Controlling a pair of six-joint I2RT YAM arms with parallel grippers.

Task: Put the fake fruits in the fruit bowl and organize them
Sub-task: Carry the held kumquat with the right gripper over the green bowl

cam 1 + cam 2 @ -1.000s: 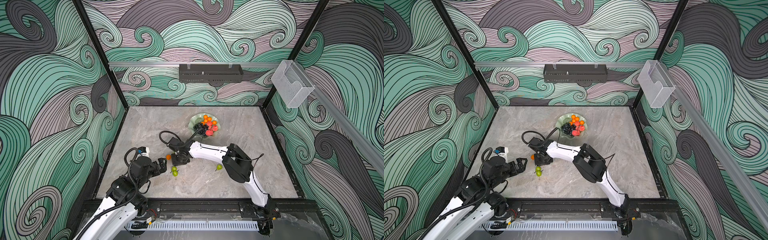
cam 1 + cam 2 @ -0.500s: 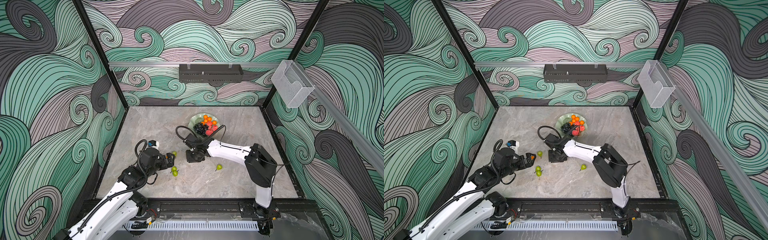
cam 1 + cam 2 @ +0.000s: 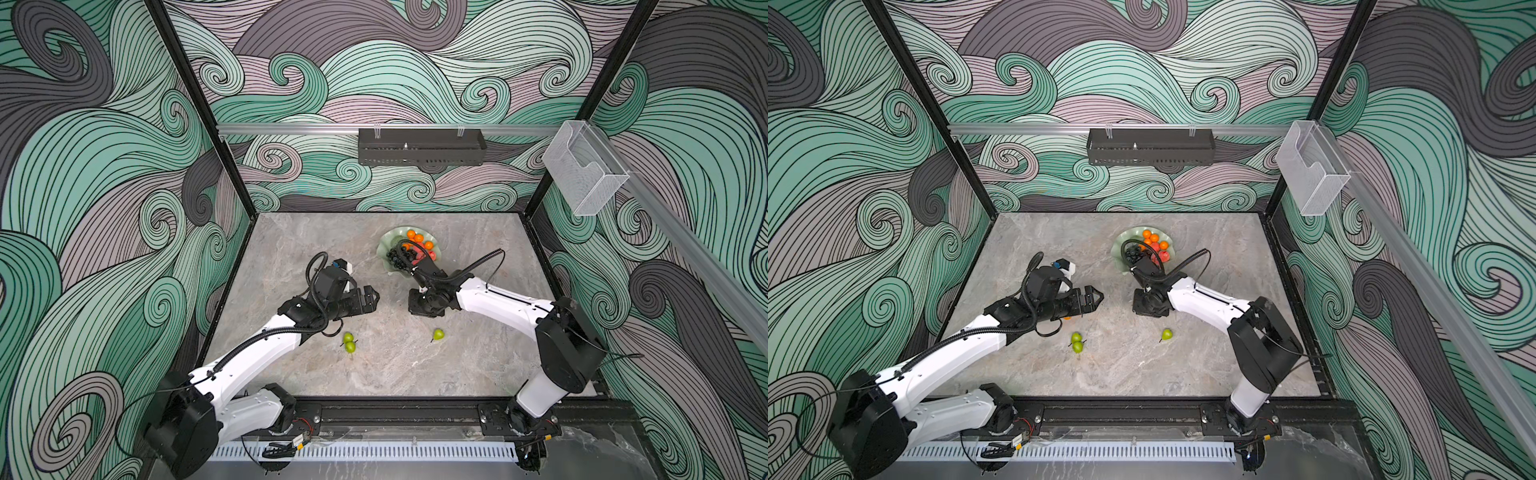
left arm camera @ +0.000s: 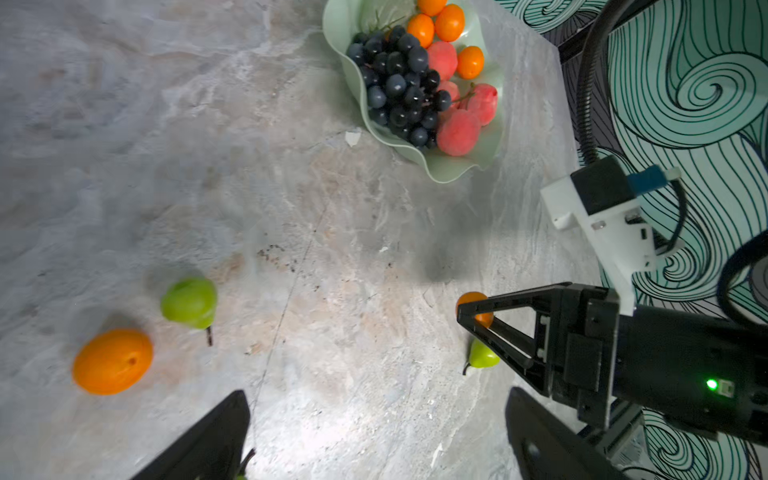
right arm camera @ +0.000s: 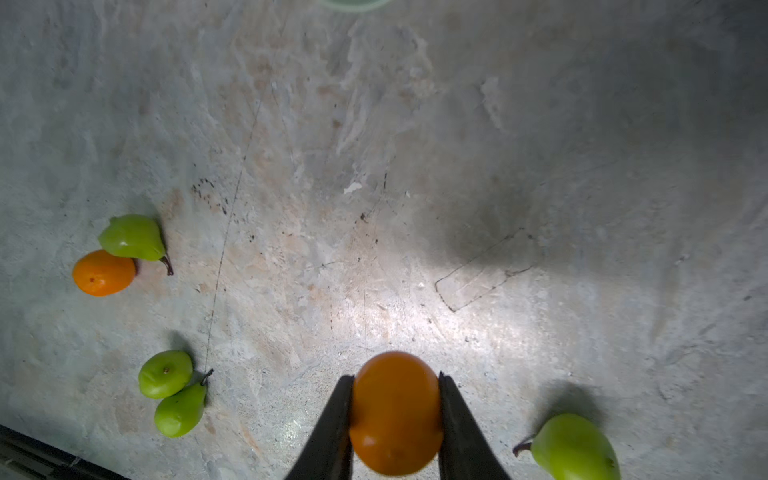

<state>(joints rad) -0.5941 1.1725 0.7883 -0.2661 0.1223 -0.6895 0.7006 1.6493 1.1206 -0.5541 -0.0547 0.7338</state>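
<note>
1 orange (image 5: 395, 415) in right hand (image 5: 395, 378), seemingly 4 pears (image 5: 133, 237) loose

- Grey marbled stone-look tabletop (image 5: 540, 124): matt, slightly rough, scuffed and speckled.
- Pale mint-green wavy-rimmed plastic bowl (image 4: 453, 172): smooth, with a soft sheen.
- Round orange plastic fruit (image 5: 395, 415): smooth, glossy.
- Green plastic pears (image 5: 165, 374): smooth, faintly shiny.
- Dark blue-black grape bunch (image 4: 395, 85): dull, dusty bloom.

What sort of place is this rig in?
Probably an enclosed robot test cell, not a home. Left arm and right arm mount on a front rail; swirl-printed wall panels in a black frame box in the tabletop; the fruit bowl holds fake fruits.
</note>
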